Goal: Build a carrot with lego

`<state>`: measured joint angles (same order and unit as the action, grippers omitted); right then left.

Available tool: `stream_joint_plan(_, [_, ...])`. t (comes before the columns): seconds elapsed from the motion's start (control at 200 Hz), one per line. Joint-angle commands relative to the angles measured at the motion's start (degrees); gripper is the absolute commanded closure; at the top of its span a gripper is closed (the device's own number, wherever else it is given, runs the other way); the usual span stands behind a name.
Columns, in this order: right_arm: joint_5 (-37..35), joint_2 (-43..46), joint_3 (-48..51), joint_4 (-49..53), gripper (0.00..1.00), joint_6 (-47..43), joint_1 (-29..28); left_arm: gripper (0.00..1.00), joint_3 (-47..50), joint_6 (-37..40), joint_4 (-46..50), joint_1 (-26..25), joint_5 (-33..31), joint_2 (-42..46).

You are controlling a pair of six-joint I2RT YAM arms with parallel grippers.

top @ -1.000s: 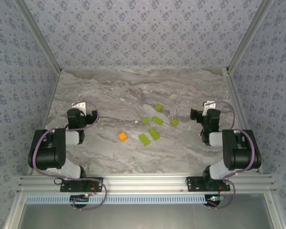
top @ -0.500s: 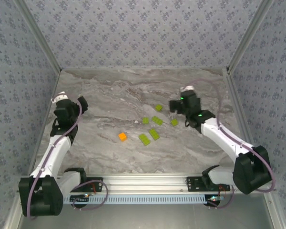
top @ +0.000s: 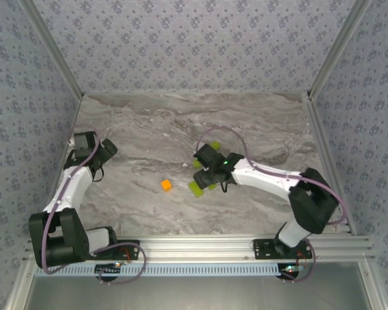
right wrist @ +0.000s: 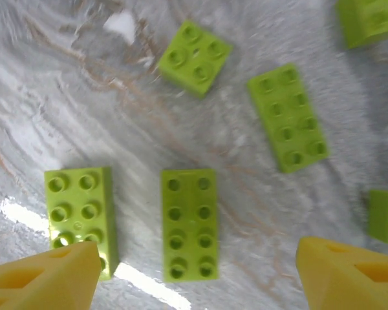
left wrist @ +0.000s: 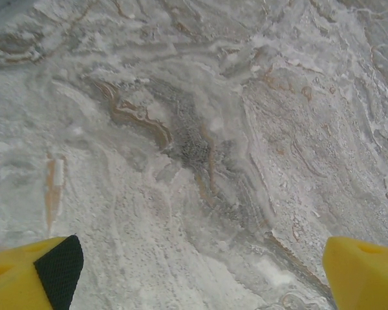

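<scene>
The right claw (right wrist: 194,278) is open. Its two yellow fingertips (right wrist: 42,278) stand wide apart, low above the worktop (right wrist: 64,97), and grip nothing. Between them lies a long lime-green brick (right wrist: 189,223), flat, with the studs up. A second long brick (right wrist: 77,206) lies just beside it and parallel. The fingertip at the picture's left covers the near corner of this one; I cannot tell if it touches.

Further out lie a small square brick (right wrist: 194,58) and a tilted long brick (right wrist: 288,116), each apart from the others. A corner brick (right wrist: 368,19) and an edge brick (right wrist: 385,216) are cut off by the frame.

In the top view the orange brick (top: 166,185) lies alone, near the green group and joined to nothing.

The left claw (left wrist: 200,274) is also open, over bare marble, well apart from all the bricks.
</scene>
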<state>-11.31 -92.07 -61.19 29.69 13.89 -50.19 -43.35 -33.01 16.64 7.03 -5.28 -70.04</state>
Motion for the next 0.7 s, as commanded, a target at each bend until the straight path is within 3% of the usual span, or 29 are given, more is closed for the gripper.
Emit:
stream_joint_plan(0.0, [0.6, -3.7, -4.2, 4.3, 0.20, 2.3, -2.9, 0.05, -0.9, -1.5, 2.2, 0.4, 1.6, -0.5])
stream_joint_plan(0.21, [1.5, -11.1, -9.8, 7.7, 0.26, 4.2, -5.3, 0.07, 0.3, -1.9, 0.8, 0.4, 2.3, 0.0])
stream_joint_plan(0.695, [4.5, -15.6, -10.2, 6.8, 0.42, 5.4, -5.4, 0.07, 0.3, -1.6, 0.9, 0.4, 1.1, -0.4])
